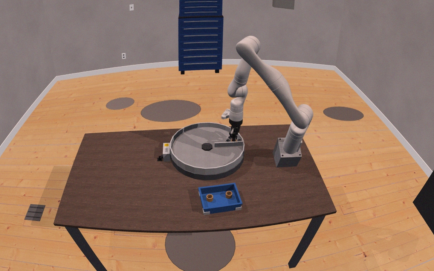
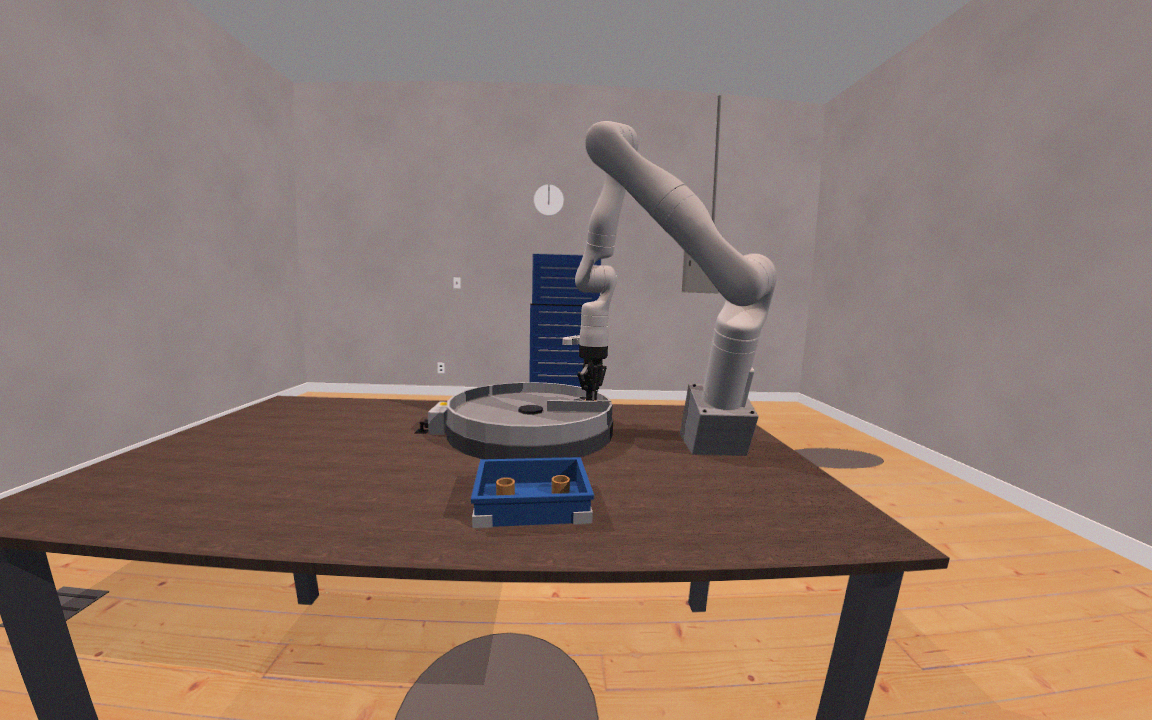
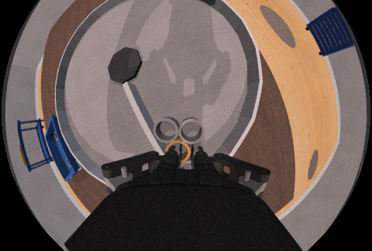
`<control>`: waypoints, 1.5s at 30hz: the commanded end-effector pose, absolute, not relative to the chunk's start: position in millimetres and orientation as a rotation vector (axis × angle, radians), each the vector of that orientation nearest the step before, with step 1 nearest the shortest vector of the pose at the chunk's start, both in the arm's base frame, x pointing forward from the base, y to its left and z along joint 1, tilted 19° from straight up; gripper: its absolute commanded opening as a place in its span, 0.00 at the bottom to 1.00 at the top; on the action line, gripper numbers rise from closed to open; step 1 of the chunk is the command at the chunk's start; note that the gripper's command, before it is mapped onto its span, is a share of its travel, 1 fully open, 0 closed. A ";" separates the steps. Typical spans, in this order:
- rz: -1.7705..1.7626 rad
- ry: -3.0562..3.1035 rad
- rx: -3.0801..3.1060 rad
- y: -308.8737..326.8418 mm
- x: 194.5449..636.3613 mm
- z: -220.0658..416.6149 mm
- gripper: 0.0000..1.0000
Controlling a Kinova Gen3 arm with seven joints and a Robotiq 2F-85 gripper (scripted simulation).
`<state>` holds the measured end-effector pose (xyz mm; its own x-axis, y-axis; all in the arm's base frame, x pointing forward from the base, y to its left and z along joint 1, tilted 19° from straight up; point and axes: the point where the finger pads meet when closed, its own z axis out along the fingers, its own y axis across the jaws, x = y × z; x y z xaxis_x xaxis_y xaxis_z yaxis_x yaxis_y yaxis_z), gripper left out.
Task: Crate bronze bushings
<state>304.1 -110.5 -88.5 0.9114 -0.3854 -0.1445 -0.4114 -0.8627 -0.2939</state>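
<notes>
The grey turning table [image 1: 188, 154] [image 2: 483, 432] [image 3: 89, 108] carries a cluster of bushings near its divider. One bronze bushing [image 3: 177, 142] stands there, with a steel bushing [image 3: 156, 131] and another steel bushing [image 3: 201, 131] beside it. A further steel bushing [image 3: 187, 162] shows partly below the fingers. My gripper [image 1: 233, 139] [image 2: 591, 396] [image 3: 186, 149] is low over the bronze one, fingers narrowly open, nothing visibly gripped; its tips overlap the ring in the wrist view. The blue crate [image 1: 222, 208] [image 2: 531, 511] holds two bronze bushings, a left one [image 1: 209, 199] [image 2: 505, 488] and a right one [image 1: 229, 195] [image 2: 560, 487].
A straight divider [image 1: 228, 144] [image 2: 576, 406] [image 3: 140, 116] runs from the dark hub [image 1: 207, 146] [image 3: 125, 65] towards the raised rim, close beside the bushings. A small drive box [image 1: 166, 153] sits at the turning table's left. The crate stands in front of the turning table.
</notes>
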 end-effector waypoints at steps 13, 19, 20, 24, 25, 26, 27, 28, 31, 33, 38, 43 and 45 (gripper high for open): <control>0.114 0.591 -2.754 -110.9 304.3 -88.3 0.00; 0.114 0.591 -2.754 -110.9 304.3 -88.3 0.00; 0.114 0.591 -2.754 -110.9 304.3 -88.3 0.00; 0.113 0.592 -2.755 -111.8 304.4 -88.4 0.00; 0.113 0.592 -2.755 -111.8 304.4 -88.4 0.00; 0.113 0.592 -2.755 -111.8 304.4 -88.4 0.00; 0.113 0.592 -2.755 -111.8 304.4 -88.4 0.00; 0.113 0.592 -2.755 -111.8 304.4 -88.4 0.00; 0.113 0.592 -2.755 -111.8 304.4 -88.4 0.00; 0.113 0.592 -2.755 -111.8 304.4 -88.4 0.00; 0.113 0.592 -2.755 -111.8 304.4 -88.4 0.00; 0.113 0.592 -2.755 -111.9 304.4 -88.5 0.00; 0.113 0.592 -2.755 -111.9 304.4 -88.5 0.00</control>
